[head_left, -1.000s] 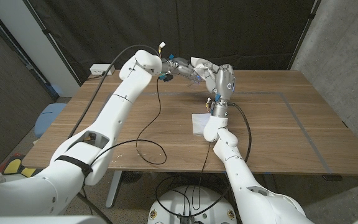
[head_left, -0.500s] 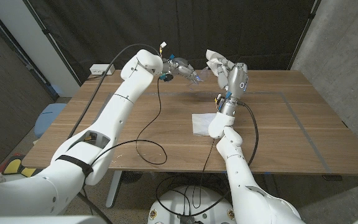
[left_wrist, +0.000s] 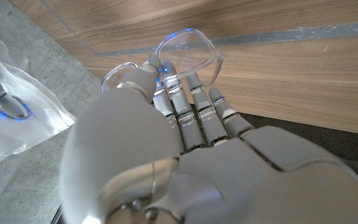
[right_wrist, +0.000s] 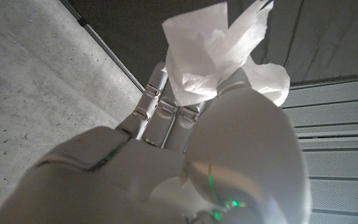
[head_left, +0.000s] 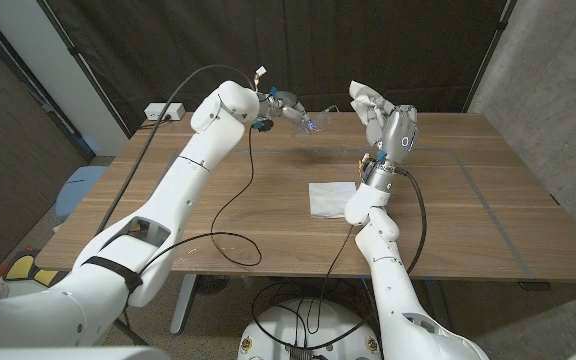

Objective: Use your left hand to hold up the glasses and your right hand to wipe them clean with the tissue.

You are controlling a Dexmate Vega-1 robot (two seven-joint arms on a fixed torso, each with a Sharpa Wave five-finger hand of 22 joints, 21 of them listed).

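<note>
No brand, label or readable writing shows on anything.

The wooden table [head_left: 488,190] is the largest thing, its top a warm brown grain crossed by a thin grey line. Behind it hangs a dark curtain [head_left: 298,40]; a rough concrete wall [head_left: 558,70] stands on the robot's right.

The 2 white arms rise over the far half of the table. A black cable [head_left: 230,215] runs along the left arm and loops down onto the wood.

A white power strip [head_left: 163,111] sits at the far left corner. A flat white tissue sheet [head_left: 330,197] lies on the table by the right forearm.

The left hand [head_left: 290,108] is raised above the far edge, its metal fingers [left_wrist: 194,102] closed on the glasses [left_wrist: 188,53], which are clear plastic with rounded lenses and held up off the table. The right hand [head_left: 388,125] is raised too, well apart from the glasses, pinching a crumpled white tissue [right_wrist: 213,53] between thumb and fingers, its soft folds sticking up past the fingertips.
</note>
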